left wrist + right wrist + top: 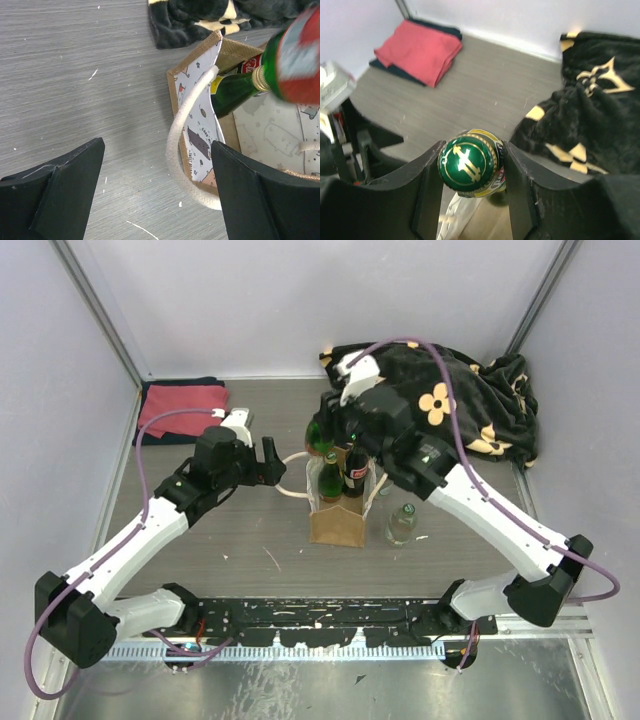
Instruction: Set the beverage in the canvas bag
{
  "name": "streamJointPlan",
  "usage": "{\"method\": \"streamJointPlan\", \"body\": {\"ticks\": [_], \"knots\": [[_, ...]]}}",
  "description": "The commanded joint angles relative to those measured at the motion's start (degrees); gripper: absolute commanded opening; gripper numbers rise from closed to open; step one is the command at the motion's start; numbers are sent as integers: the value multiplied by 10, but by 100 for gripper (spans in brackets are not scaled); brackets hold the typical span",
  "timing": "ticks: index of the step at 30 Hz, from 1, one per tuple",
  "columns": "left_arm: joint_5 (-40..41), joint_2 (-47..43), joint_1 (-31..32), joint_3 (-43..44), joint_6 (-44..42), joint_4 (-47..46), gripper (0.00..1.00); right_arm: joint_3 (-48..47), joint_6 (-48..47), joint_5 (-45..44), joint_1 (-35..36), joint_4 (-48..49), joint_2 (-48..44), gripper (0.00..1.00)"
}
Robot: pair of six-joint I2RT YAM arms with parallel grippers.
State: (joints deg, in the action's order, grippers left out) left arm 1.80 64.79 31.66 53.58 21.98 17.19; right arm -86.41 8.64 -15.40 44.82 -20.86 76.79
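Observation:
The canvas bag point(335, 522) stands upright mid-table, tan with cream handles; two bottles stand inside it. My right gripper point(325, 425) is shut on the neck of a green beverage bottle point(320, 438) and holds it over the bag's far left corner. In the right wrist view the green-and-gold cap point(469, 166) sits between my fingers, with the bag's opening point(454, 215) below. My left gripper point(272, 462) is open and empty just left of the bag. In the left wrist view point(157, 192) the cream handle loop point(174, 145) lies between its fingers, next to the bag point(200, 137).
A clear glass bottle point(401, 524) stands right of the bag. A folded red towel point(182, 408) lies at the back left, also in the right wrist view point(420, 50). A black flowered blanket point(455, 400) is heaped at the back right. Walls enclose the table.

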Motion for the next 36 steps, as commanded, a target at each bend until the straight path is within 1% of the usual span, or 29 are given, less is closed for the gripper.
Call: {"method": "streamJointPlan", "body": {"ticks": [1, 8, 11, 17, 22, 36], "knots": [[-12, 3, -1, 20, 17, 7, 94, 26, -16, -102, 58, 113, -54, 1], [-13, 10, -1, 23, 13, 7, 94, 97, -3, -174, 121, 113, -88, 1], [-14, 13, -1, 21, 12, 7, 94, 128, 9, -191, 124, 115, -107, 1], [-19, 21, -1, 22, 11, 3, 94, 189, 0, -226, 125, 135, -136, 1], [-24, 31, -1, 28, 16, -1, 93, 225, 1, -224, 113, 155, -132, 1], [-30, 39, -1, 22, 17, -10, 93, 345, 53, -164, 26, 232, -135, 1]]}}
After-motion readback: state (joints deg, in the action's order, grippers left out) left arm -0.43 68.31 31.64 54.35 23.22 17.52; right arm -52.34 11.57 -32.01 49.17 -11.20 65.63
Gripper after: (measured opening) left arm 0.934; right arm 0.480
